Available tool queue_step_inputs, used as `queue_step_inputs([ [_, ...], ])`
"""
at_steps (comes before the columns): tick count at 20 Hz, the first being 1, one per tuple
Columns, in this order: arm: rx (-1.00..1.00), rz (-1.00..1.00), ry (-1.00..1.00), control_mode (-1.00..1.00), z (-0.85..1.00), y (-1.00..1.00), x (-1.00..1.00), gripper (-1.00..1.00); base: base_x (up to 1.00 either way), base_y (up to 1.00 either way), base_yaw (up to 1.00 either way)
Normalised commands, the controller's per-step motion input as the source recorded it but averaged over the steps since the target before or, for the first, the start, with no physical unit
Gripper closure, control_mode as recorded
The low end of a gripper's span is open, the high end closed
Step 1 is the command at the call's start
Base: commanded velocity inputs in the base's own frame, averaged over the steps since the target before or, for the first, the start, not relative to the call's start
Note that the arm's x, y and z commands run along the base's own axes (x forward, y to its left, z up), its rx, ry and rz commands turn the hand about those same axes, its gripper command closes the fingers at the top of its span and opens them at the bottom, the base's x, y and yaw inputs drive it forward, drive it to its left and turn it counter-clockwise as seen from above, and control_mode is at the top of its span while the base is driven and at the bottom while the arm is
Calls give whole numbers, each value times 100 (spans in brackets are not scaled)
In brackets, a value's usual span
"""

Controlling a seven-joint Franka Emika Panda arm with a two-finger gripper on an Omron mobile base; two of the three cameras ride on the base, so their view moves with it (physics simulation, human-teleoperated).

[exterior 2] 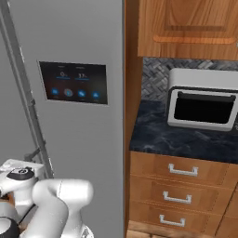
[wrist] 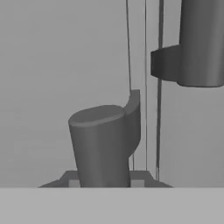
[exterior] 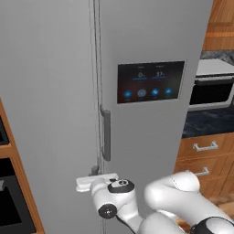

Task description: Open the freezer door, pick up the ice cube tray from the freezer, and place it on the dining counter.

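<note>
Freezer door, tall matte-grey rigid panel, likely heavy on hinges; gripper narrowed around its vertical grey bar handle, upper end.

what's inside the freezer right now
Nothing inside can be seen: the freezer door is closed and covers it. The gripper is at the door's handle.

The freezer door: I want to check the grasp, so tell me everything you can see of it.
The freezer door is a tall, plain matte-grey panel, shut, left of the door with the dark touchscreen. Its vertical grey bar handle stands off the door face near the seam between the two doors. The gripper sits at the handle's upper end with the jaws closed around the bar. Nothing else touches the door.
</note>
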Motion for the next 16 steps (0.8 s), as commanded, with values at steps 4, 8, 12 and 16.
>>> queue_step_inputs([
  [4,0,0,3,-100,-24,60,-100,100,0,0,0],
  [8,-2,1,5,-100,-27,76,-100,100,0,0,0],
  [12,-8,11,3,-100,-24,99,-100,100,0,0,0],
  [16,-11,16,4,-100,-20,100,-100,100,0,0,0],
])
